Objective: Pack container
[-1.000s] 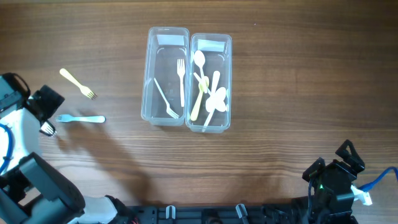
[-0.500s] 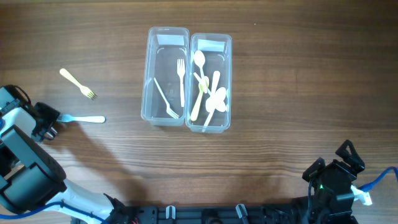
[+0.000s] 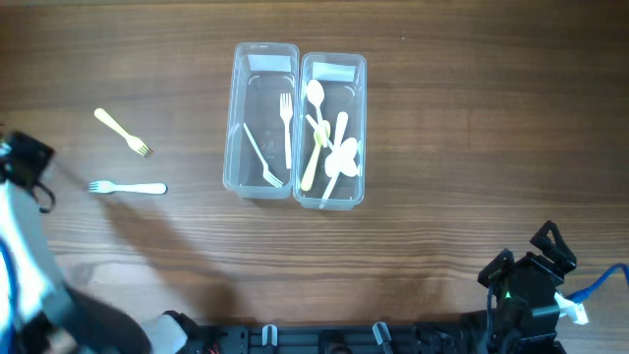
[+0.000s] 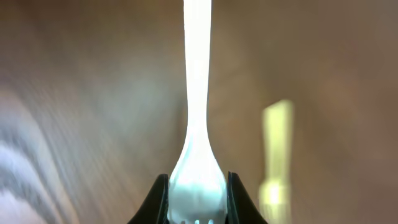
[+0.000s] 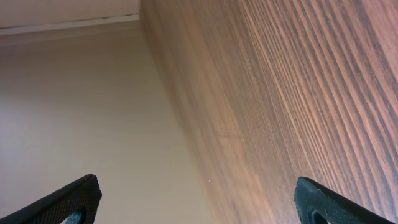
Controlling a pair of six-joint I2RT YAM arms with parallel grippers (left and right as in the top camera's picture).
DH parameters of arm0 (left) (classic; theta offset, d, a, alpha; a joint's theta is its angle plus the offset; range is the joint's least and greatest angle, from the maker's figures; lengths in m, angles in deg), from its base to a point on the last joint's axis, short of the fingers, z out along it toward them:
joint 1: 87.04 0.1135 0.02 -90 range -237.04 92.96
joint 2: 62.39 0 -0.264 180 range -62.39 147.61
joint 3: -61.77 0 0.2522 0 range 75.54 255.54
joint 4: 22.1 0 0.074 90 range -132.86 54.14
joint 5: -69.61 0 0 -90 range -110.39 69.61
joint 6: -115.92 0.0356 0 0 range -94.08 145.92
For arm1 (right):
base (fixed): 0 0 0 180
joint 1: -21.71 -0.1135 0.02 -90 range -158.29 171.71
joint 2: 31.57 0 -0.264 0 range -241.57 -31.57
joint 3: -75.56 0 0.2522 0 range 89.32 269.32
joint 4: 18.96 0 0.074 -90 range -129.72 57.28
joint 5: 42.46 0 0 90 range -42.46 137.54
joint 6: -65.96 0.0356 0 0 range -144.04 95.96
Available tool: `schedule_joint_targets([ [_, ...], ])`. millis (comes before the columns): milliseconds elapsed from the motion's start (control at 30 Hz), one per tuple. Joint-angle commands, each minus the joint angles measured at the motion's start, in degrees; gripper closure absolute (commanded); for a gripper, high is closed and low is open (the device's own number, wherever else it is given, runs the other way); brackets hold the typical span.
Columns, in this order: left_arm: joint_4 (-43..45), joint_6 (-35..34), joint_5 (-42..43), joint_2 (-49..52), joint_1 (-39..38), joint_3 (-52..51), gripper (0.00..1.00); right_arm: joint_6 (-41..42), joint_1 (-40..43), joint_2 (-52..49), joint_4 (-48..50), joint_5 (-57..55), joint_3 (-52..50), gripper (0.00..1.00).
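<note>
A light blue fork (image 3: 128, 187) lies on the wooden table at the left. In the left wrist view the head (image 4: 198, 180) of another, white fork sits between the jaws of my left gripper (image 4: 198, 208), which press on both of its sides, and its handle points away. My left arm (image 3: 25, 167) shows as a blur at the table's left edge. A yellow fork (image 3: 123, 133) lies above the blue one and appears blurred (image 4: 277, 155) beside the white one. Two clear containers stand side by side: the left one (image 3: 237, 118) holds forks, the right one (image 3: 364, 128) several spoons. My right gripper (image 5: 199, 199) is open and holds nothing.
My right arm (image 3: 531, 285) rests at the table's front right corner, far from the containers. Its wrist view shows the table edge (image 5: 180, 112) and a plain wall beyond. Bare wood lies between the forks and the containers.
My left gripper has closed from wide open onto the head of the white fork. The left arm has shifted and blurs in the overhead view. The light blue fork and the right arm have not moved.
</note>
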Motion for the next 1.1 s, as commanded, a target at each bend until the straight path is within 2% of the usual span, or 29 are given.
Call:
schedule_joint_targets([
  [0, -0.66, -0.11, 20.2, -12.39, -2.25, 0.94, 0.96, 0.42, 0.02, 0.48, 0.02, -0.94, 0.22, 0.0],
  [33, -1.25, 0.09, 27.5, -14.64, -5.42, 0.94, 0.96, 0.42, 0.02, 0.48, 0.02, -0.94, 0.22, 0.0],
  [67, -2.32, 1.44, 30.29, -15.1, -7.98, 0.94, 0.96, 0.42, 0.02, 0.48, 0.0, -0.94, 0.22, 0.0],
  [133, -4.31, 6.21, 33.14, -14.69, -13.07, 0.92, 0.96, 0.42, 0.02, 0.48, 0.0, -0.96, 0.22, 0.0],
  [267, -8.15, 17.09, 33.18, -11.13, -25.83, 0.72, 0.96, 0.42, 0.02, 0.48, 0.0, -0.94, 0.22, 0.0],
  [433, -7.78, 17.03, 31.76, -1.86, -37.75, 0.72, 0.96, 0.42, 0.02, 0.48, 0.02, -0.94, 0.22, 0.0],
  [600, -4.46, 16.81, 30.49, 9.49, -44.41, 0.72, 0.95, 0.42, 0.02, 0.48, 0.0, -0.94, 0.22, 0.0],
  [667, -3.58, 16.83, 30.49, 11.98, -45.81, 0.72, 0.73, 0.42, 0.02, 0.48, 0.0, -0.94, 0.22, 0.0],
  [733, -2.36, 16.83, 30.75, 12.59, -46.07, 0.72, 0.66, 0.42, 0.02, 0.48, 0.0, -0.96, 0.22, 0.0],
  [867, -1.09, 16.13, 32.04, 7.69, -43.89, 2.99, 0.62, 0.42, 0.02, 0.48, 0.0, -0.94, 0.22, 0.0],
  [900, -1.09, 14.88, 32.04, 5.4, -42.6, 4.09, 0.42, 0.42, 0.02, 0.48, 0.0, -0.94, 0.22, 0.0],
  [933, -1.09, 13.68, 32.02, 2.99, -41.24, 4.87, 0.33, 0.42, 0.02, 0.48, 0.0, -0.96, 0.22, 0.0],
  [1033, -1.44, 11.85, 32.02, -6.27, -36.22, 5.35, 0.13, 0.42, 0.02, 0.48, 0.0, -0.94, 0.22, 0.0],
  [1067, -1.92, 11.87, 32.02, -9.14, -34.6, 5.35, 0.03, 0.39, 0.02, 0.48, 0.0, -0.94, 0.22, 0.0],
])
